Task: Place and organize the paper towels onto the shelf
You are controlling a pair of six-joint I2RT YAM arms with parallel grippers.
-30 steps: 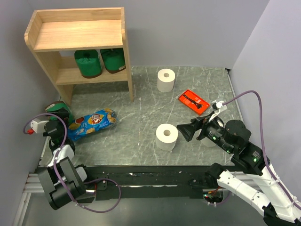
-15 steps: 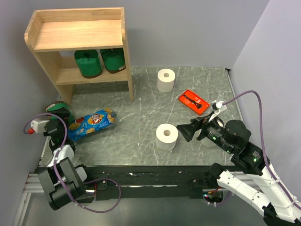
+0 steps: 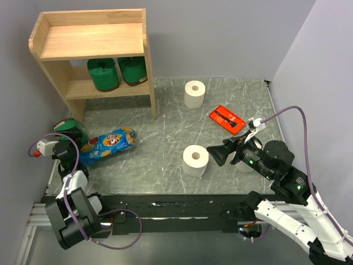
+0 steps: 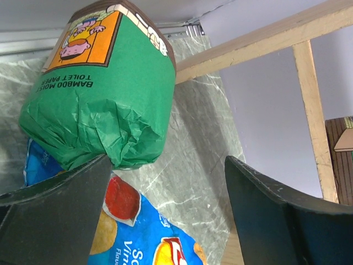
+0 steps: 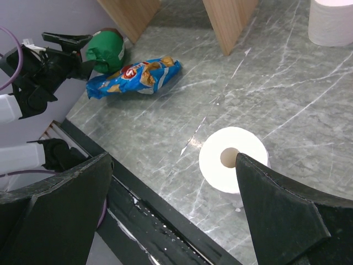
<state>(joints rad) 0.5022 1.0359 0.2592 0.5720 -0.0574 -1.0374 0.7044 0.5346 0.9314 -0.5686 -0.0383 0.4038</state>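
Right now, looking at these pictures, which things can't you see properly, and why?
Loose green roll: overhead view, partly behind the left arm.
Green rolls on the shelf: overhead view, tops covered by its upper board.
Far white roll: right wrist view, cut by the picture's edge.
Red tray: overhead view, the dark item on it is too small to name.

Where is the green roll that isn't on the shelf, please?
Top view: the green roll sits at the table's left edge, beside the blue snack bag, just ahead of the left gripper.
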